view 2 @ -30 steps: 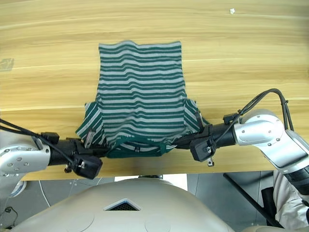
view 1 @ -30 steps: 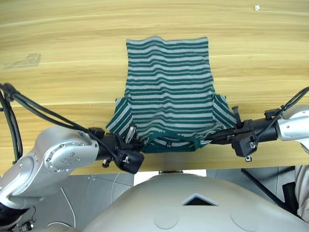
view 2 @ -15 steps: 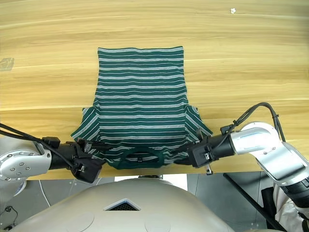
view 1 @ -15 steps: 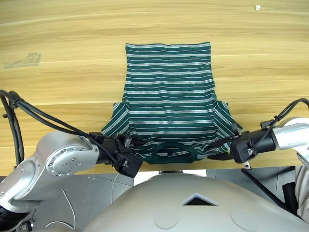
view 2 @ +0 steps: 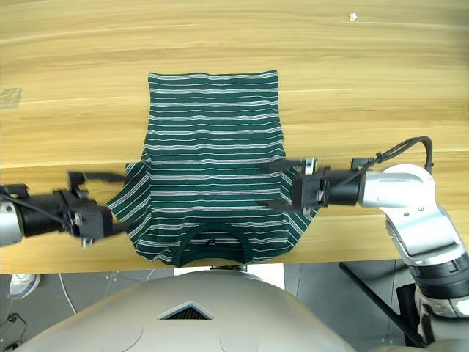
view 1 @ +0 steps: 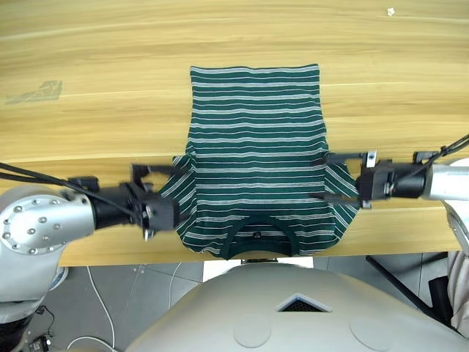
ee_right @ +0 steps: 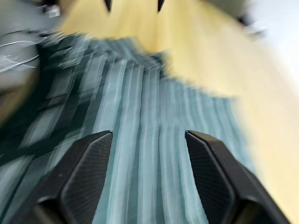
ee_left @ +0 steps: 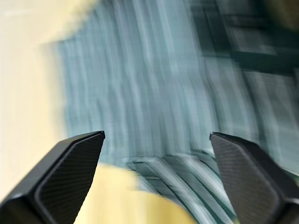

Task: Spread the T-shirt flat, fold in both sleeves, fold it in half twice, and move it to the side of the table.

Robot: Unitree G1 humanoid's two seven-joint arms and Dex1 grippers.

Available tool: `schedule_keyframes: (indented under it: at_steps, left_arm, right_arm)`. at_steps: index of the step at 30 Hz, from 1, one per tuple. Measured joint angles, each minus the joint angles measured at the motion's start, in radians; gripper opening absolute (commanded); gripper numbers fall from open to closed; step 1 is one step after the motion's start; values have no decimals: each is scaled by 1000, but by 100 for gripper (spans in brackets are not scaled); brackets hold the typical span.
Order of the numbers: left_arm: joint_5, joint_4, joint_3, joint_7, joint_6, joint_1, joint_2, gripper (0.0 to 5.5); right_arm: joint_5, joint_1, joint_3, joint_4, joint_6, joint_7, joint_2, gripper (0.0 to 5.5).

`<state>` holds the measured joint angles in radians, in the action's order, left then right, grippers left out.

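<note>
The dark green T-shirt (view 1: 255, 139) with thin white stripes lies flat on the wooden table (view 1: 95, 59). Its hem is on the far side and its collar (view 1: 256, 229) is at the near edge. My left gripper (view 1: 179, 192) is open at the left sleeve (view 1: 179, 187), fingers slanting down and pointing inward over the cloth. My right gripper (view 1: 319, 176) is open at the right sleeve (view 1: 341, 183), also pointing inward. In the left wrist view my open left gripper (ee_left: 156, 140) faces the striped cloth (ee_left: 140, 93). The right wrist view has my open right gripper (ee_right: 149, 140) above the shirt (ee_right: 140, 107).
A small white scrap (view 1: 390, 11) lies at the far right of the table. A faint grey mark (view 1: 37, 92) sits on the wood at the left. The table's near edge (view 1: 110, 257) runs just under the collar. Bare wood lies on both sides of the shirt.
Both grippers let go of the shirt's shoulders, opened, and moved outward and away from the near edge to the sleeves. The shirt, lifted a second ago, now lies flat.
</note>
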<state>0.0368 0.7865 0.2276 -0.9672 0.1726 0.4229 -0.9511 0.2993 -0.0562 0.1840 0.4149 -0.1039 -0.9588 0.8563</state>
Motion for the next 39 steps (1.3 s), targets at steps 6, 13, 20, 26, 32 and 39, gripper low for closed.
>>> schedule_keyframes:
  at_steps: [6, 13, 20, 26, 32, 39]
  left_arm:
    - [174, -18, 134, 510, 220, -52, 517, 417]
    - [286, -67, 151, 705, 384, 111, 788, 417]
    - [445, 5, 144, 756, 503, 257, 897, 417]
    - [458, -58, 119, 774, 517, 366, 931, 417]
    - [447, -63, 70, 784, 472, 399, 933, 388]
    - [436, -86, 34, 789, 444, 394, 919, 275]
  right_arm:
    - [-50, 162, -233, -197, -14, 461, -299, 288]
    - [-131, 172, -248, -291, -23, 619, -437, 288]
    - [-158, 179, -259, -276, -25, 634, -451, 288]
    - [-166, 183, -258, -268, -25, 632, -452, 288]
    - [-168, 194, -254, -244, -24, 627, -452, 288]
    - [-177, 194, -250, -234, -22, 626, -452, 288]
